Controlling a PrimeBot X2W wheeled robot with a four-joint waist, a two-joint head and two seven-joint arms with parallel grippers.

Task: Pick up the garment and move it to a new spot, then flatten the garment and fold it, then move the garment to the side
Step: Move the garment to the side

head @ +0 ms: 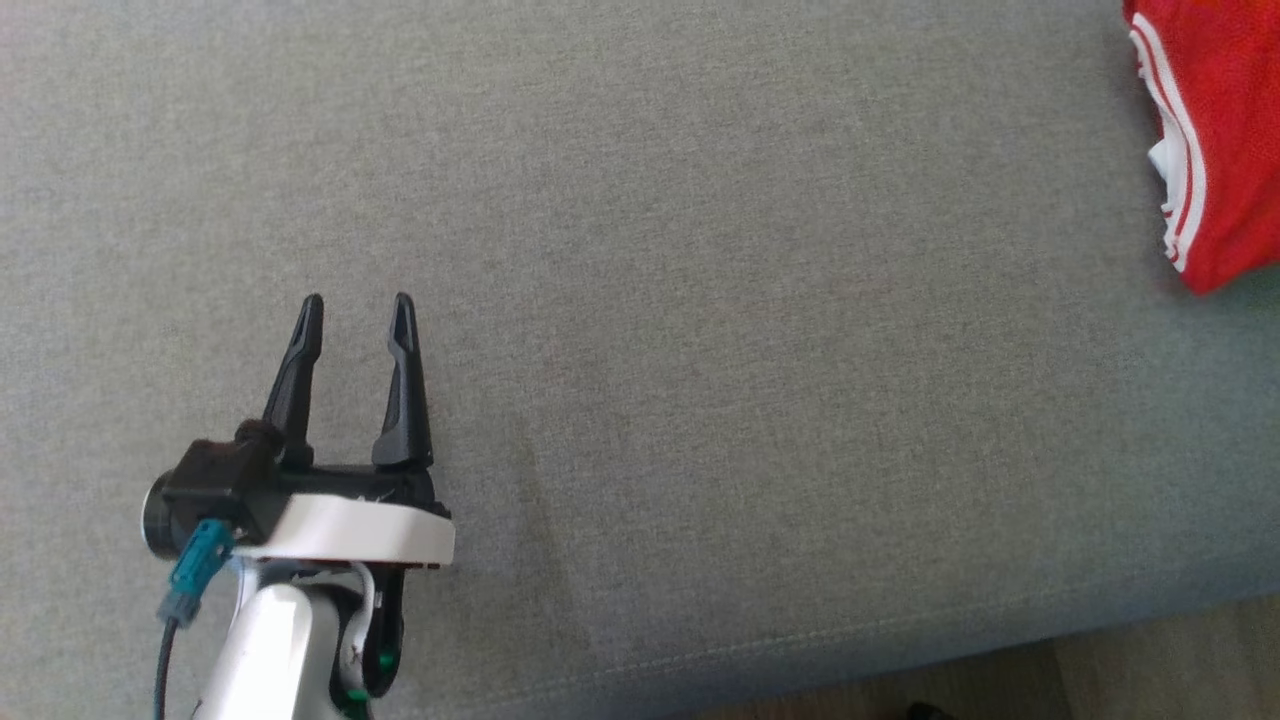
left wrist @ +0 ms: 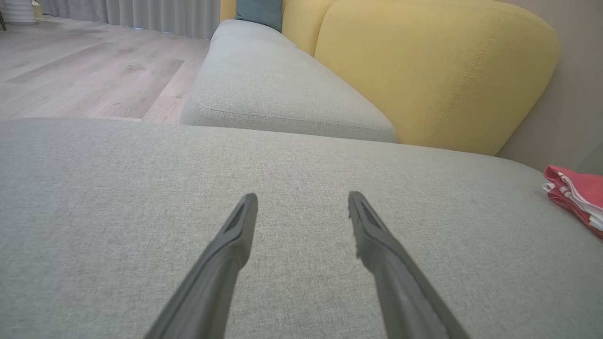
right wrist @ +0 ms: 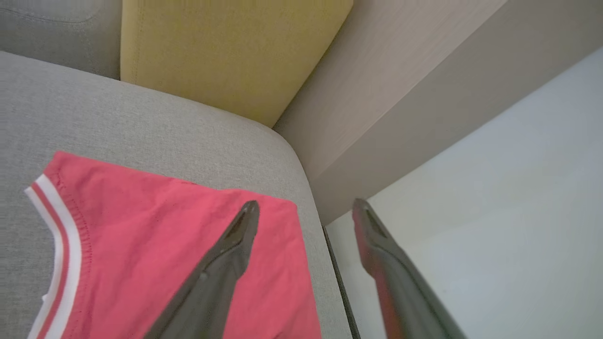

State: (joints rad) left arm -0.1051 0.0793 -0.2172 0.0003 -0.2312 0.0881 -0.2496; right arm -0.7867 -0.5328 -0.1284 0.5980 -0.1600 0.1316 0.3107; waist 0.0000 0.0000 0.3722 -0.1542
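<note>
The garment (head: pixel 1215 130) is red with white trim and lies folded on the grey sofa seat (head: pixel 700 300) at the far right of the head view. It also appears at the right edge of the left wrist view, garment (left wrist: pixel 577 195). My left gripper (head: pixel 358 305) hovers open over bare cushion at the lower left, far from the cloth; its fingers are spread with nothing between them, left gripper (left wrist: pixel 303 200). My right gripper (right wrist: pixel 306 207) is open just above the garment (right wrist: pixel 155 245) near the seat's corner, with nothing held.
Yellow back cushions (left wrist: pixel 438 70) line the far side of the sofa, with a teal pillow (left wrist: pixel 259 12) beyond. A wall (right wrist: pixel 471 212) meets the seat's right edge. Wood floor (left wrist: pixel 85 70) lies past the left cushion and along the front edge (head: pixel 1150 660).
</note>
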